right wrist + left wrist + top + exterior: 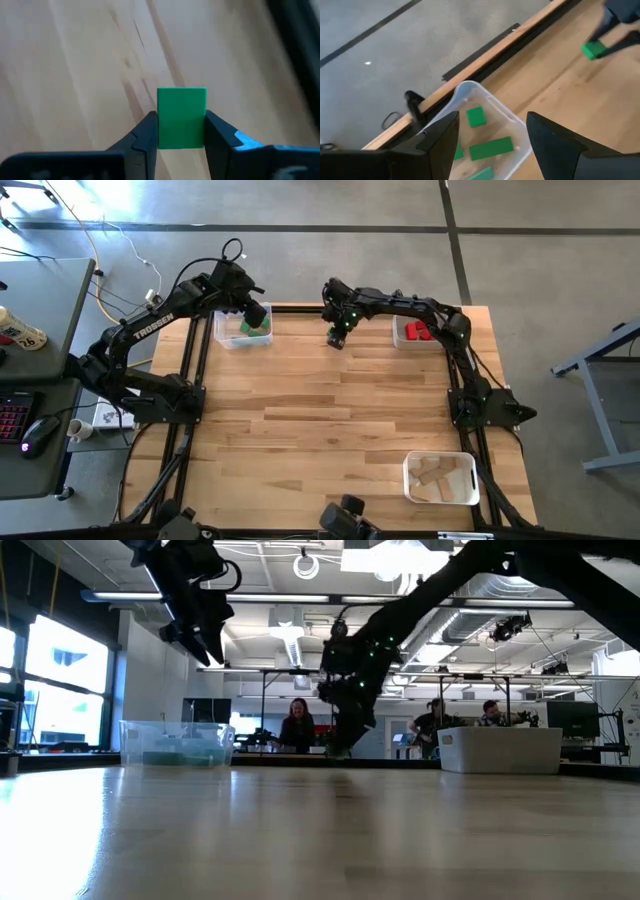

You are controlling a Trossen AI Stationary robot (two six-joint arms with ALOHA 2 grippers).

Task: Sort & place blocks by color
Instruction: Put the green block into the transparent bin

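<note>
While the left gripper [490, 137] hangs half open and empty over the bin [222, 338] of green blocks [490, 148] at the table's far left edge, the right gripper [181, 131] is down on the tabletop [330, 420] with both fingers [145, 132] pressed against a lone green block [181, 118]. That looks like the pick step for a green piece. The next move likely calls for a clean lift, then a carry leftward to the green bin. Bare wood lies between block and bin, but the left arm occupies the space above that bin, and the table's far edge runs close by.
</note>
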